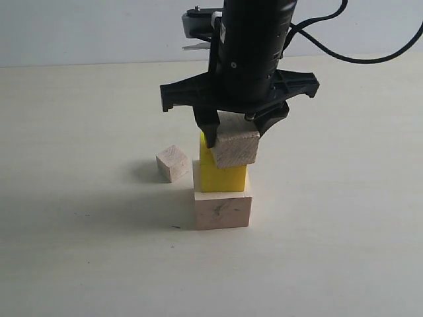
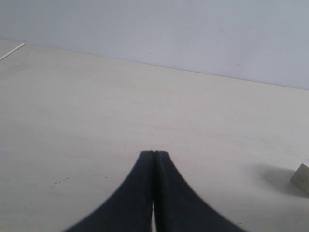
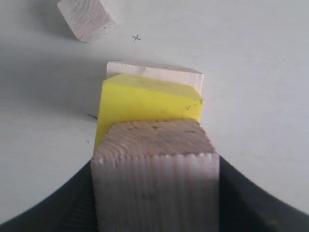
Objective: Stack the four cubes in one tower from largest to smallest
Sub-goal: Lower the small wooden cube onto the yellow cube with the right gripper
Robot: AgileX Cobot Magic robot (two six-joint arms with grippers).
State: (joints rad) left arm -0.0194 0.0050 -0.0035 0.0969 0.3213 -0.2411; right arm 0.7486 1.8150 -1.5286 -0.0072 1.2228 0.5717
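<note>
The large pale wood cube (image 1: pixel 222 210) stands on the table with the yellow cube (image 1: pixel 221 175) on top of it. My right gripper (image 1: pixel 234 132) is shut on the medium wood cube (image 1: pixel 235 146), held tilted just above the yellow cube and shifted a little to its right. In the right wrist view the medium cube (image 3: pixel 154 174) fills the space between the black fingers, with the yellow cube (image 3: pixel 149 104) and the large cube (image 3: pixel 154 71) beyond it. The small wood cube (image 1: pixel 173 163) (image 3: pixel 87 18) lies on the table left of the stack. My left gripper (image 2: pixel 154 153) is shut and empty above bare table.
A cube corner (image 2: pixel 301 178) shows at the edge of the left wrist view. The pale tabletop (image 1: pixel 79 251) runs back to a light wall. A black cable (image 1: pixel 370 56) trails from the right arm at upper right.
</note>
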